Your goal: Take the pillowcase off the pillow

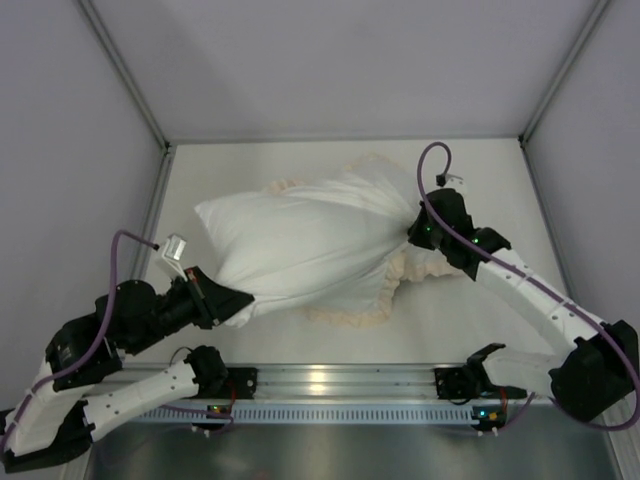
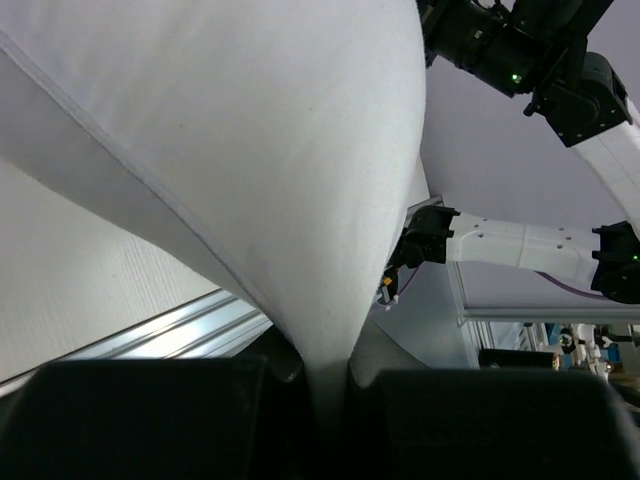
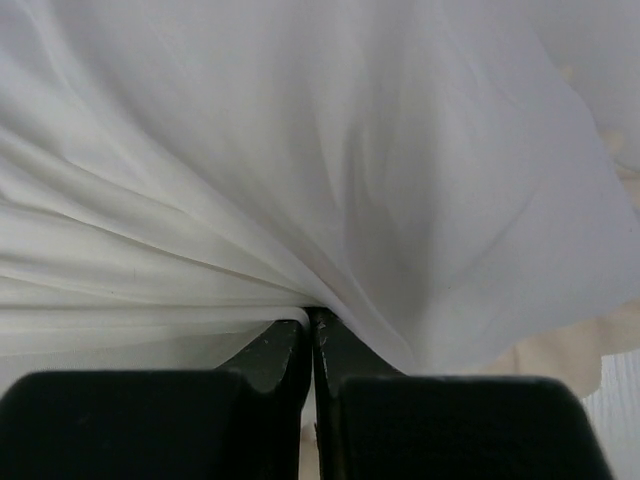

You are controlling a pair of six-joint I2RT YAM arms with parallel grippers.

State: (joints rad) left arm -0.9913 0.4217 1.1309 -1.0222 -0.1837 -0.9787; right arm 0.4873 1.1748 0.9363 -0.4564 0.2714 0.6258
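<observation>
The left gripper [image 1: 228, 300] is sitting high at the near-left of the table [image 1: 480, 180], its jaws closed on a seamed corner of smooth white cloth; in the left wrist view the fabric is rising from between the black fingers [image 2: 200, 420] in a taut, stretched cone. I am judging that corner to belong to the pillow [image 1: 300, 240], which is lying plump and rounded across the middle of the table, its long axis running from the near-left corner up toward the far right — straight from one gripper to the other.

Around its right half the pillowcase [image 1: 350, 312] is showing as a cream ruffled frill, peeking out behind the white bulk and trailing under its near edge. No grey plush face is showing; only white is facing up.

At the right end, the right gripper [image 1: 418, 232] is clamping a gathered bunch of thin white cloth, folds fanning out from the pinch, with the frill just beside it — most likely the cover. Each arm is holding its own end of that axis, the right arm being nearer the case; the coming move is probably the right gripper opening and letting go.
</observation>
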